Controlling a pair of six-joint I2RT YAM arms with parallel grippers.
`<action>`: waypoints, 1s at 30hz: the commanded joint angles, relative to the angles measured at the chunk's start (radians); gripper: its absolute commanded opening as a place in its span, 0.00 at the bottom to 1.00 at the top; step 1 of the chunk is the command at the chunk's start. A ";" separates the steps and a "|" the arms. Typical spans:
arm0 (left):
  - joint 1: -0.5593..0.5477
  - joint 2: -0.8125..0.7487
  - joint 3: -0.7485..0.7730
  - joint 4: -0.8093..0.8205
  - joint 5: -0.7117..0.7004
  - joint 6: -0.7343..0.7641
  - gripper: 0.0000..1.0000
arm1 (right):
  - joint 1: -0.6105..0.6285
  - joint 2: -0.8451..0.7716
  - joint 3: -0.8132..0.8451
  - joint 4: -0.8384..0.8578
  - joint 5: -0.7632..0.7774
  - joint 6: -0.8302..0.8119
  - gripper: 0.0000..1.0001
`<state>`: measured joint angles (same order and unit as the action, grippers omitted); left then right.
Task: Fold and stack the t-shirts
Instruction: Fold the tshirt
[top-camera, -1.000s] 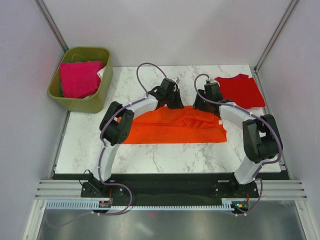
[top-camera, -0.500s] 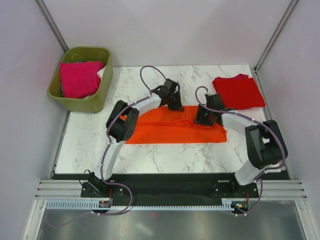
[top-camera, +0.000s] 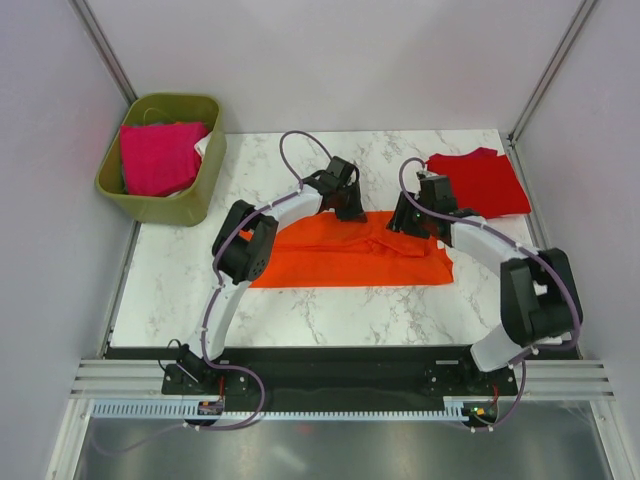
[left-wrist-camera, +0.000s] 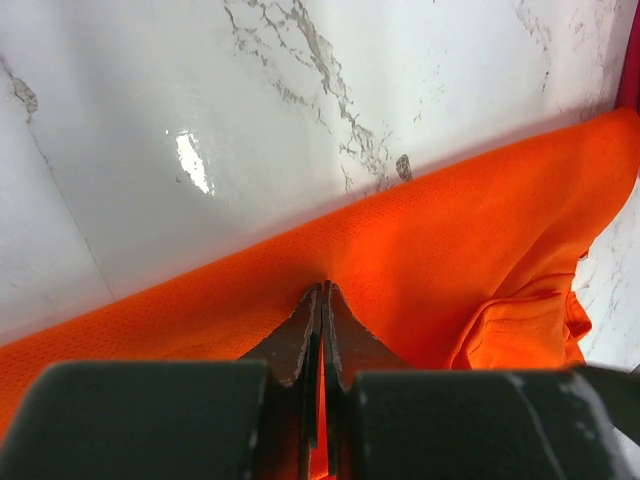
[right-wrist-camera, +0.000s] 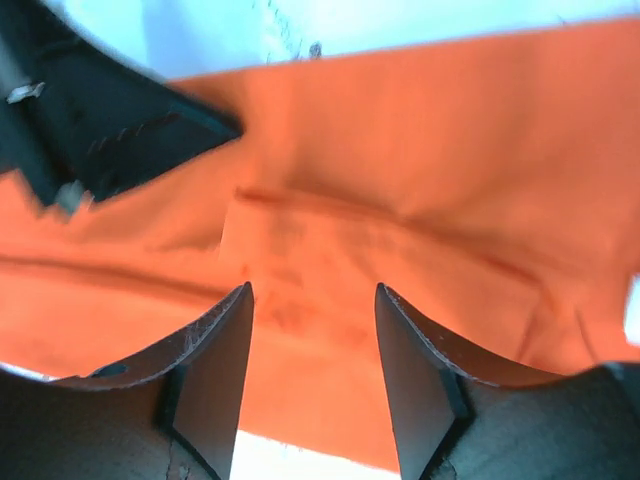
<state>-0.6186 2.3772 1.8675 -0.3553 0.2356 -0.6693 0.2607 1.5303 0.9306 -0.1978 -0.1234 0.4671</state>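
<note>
Two robot arms reach over an orange t-shirt (top-camera: 350, 258) on a white marble counter (top-camera: 190, 300).

The orange t-shirt lies across the middle of the counter as a long, flat band, rumpled across its middle and right part. A red t-shirt (top-camera: 485, 182) lies folded at the far right corner, just beyond it. A pink t-shirt (top-camera: 158, 155) sits in an olive-green bin (top-camera: 195, 198) off the far left corner. The left arm (top-camera: 285, 208) arcs forward and inward. The left end effector (left-wrist-camera: 322, 292) is closed at the orange shirt's far edge and seems to pinch a small fold of cloth, though the close view leaves some doubt. The right arm (top-camera: 480, 238) bends inward. The right end effector (right-wrist-camera: 313, 300) hangs over the shirt's right part, jaws apart, holding nothing.
</note>
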 joint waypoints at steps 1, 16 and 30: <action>0.003 0.008 0.036 -0.016 0.004 -0.009 0.04 | -0.001 0.129 0.108 0.063 -0.014 0.019 0.60; 0.007 0.013 0.039 -0.014 0.010 -0.013 0.02 | -0.001 0.366 0.264 0.110 -0.143 0.042 0.57; 0.011 0.010 0.032 -0.019 0.014 -0.018 0.02 | -0.023 0.010 -0.130 0.190 -0.366 0.103 0.51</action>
<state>-0.6163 2.3779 1.8706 -0.3656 0.2451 -0.6693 0.2375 1.6646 0.8658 -0.0517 -0.4309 0.5446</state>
